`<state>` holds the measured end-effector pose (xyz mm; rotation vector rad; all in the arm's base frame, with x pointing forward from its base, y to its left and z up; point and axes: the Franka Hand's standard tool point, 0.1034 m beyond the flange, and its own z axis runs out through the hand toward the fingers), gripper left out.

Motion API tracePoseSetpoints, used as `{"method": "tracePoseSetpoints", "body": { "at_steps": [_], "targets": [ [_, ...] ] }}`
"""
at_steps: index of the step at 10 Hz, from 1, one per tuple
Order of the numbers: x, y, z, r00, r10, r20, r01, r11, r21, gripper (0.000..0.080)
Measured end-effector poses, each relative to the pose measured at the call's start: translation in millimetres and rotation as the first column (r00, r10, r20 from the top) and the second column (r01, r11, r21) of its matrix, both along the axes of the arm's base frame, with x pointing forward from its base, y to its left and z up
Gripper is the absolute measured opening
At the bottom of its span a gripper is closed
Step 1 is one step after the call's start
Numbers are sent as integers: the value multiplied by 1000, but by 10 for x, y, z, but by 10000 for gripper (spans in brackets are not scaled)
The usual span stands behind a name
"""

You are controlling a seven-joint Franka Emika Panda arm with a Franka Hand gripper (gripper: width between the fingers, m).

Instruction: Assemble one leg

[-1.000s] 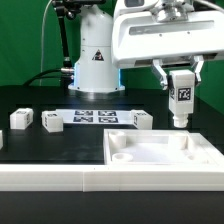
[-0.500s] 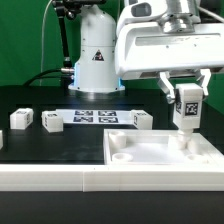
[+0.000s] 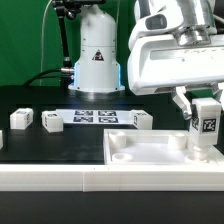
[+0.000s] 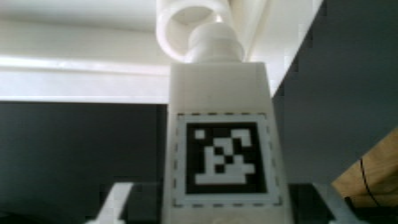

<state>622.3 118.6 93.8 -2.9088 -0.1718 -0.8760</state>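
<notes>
- The claw (image 3: 205, 108) is closed on the leg (image 3: 205, 135). Its two light grey fingers (image 3: 187, 103) press against opposite sides of the post's upper part.
- The leg hangs upright over the near corner of the white panel (image 3: 150, 160), on the exterior view's right. Its tagged face is turned toward the exterior camera.
- The leg's lower end reaches down to the panel's socket at that corner. The exterior view does not show whether it touches the panel.
- In the wrist view the leg (image 4: 222, 110) fills the middle of the picture, with the claw (image 4: 222, 205) clamped at its near end. The narrow round tip of the post points at the panel's round corner socket (image 4: 178, 25). Tip and socket rim overlap there, and I cannot tell whether the tip has entered.
- The panel lies flat on the black worktop (image 3: 40, 145).
- Beyond the panel's back edge the marker board (image 3: 95, 117) lies flat on the worktop.
- Four loose white blocks (image 3: 52, 121) stand on the worktop beyond the panel, apart from it. One is beside the marker board near the panel's back edge, and three are off toward the exterior view's left.
- The arm base (image 3: 95, 55) stands behind the panel, past the marker board.
</notes>
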Motion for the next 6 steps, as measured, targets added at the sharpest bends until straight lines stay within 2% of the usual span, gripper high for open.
{"method": "tracePoseSetpoints", "body": {
  "at_steps": [3,5,6],
  "targets": [
    [-11,-42,-23,1000,-5,1,5,1000,-3,294],
    [-50,-52,-180,1000,-9,4,9,1000,-5,294],
    [-41,-36,-197,1000,-10,28,10,1000,-5,294]
  ]
}}
